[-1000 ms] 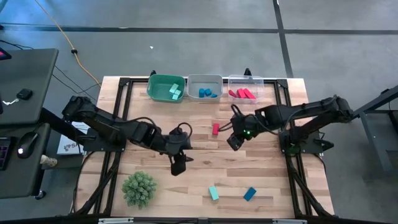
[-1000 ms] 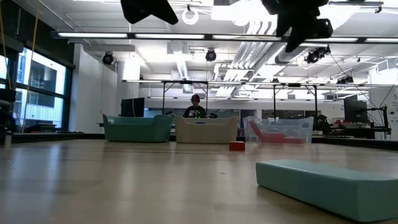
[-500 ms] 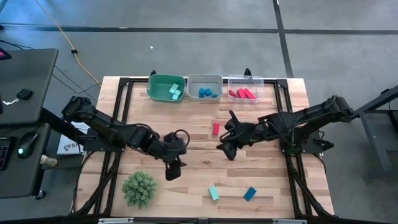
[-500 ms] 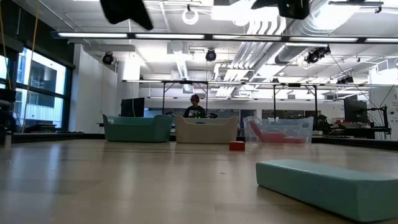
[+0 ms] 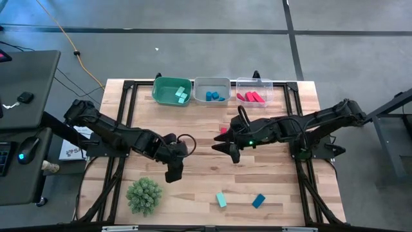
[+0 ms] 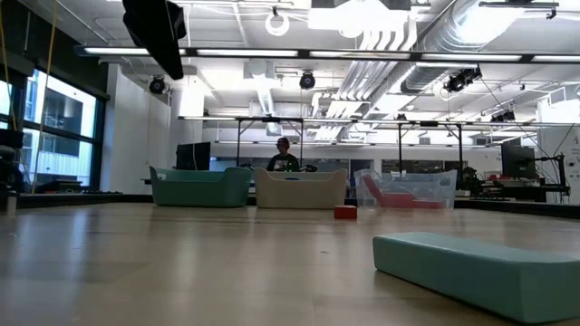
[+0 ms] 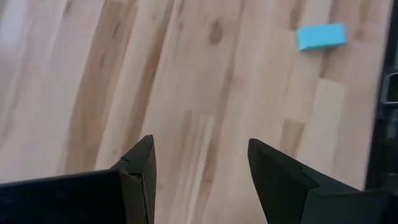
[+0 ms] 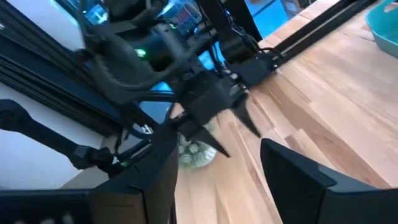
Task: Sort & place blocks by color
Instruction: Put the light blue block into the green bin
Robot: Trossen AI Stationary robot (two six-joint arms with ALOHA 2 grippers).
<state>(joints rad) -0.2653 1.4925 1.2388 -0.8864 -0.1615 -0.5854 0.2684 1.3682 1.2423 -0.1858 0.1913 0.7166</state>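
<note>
I see my left gripper [image 5: 171, 175] and right gripper [image 5: 229, 152] mid-frame above the table [image 5: 199, 193], jaws wide, holding nothing.

Three bins [image 5: 212, 90] are lined along the worktop's [image 5: 148, 125] far edge; two blocks [image 5: 221, 200] are found near its front edge, right of the plant ball [image 5: 144, 195].

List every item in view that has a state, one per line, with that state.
left gripper: open, empty, above bare table.
right gripper: open, empty, mid-table.
green bin: holds light teal blocks.
grey bin: holds blue blocks.
clear bin: holds red blocks.
red block: loose on table.
teal block: loose, unsorted.
blue block: loose, unsorted.
</note>
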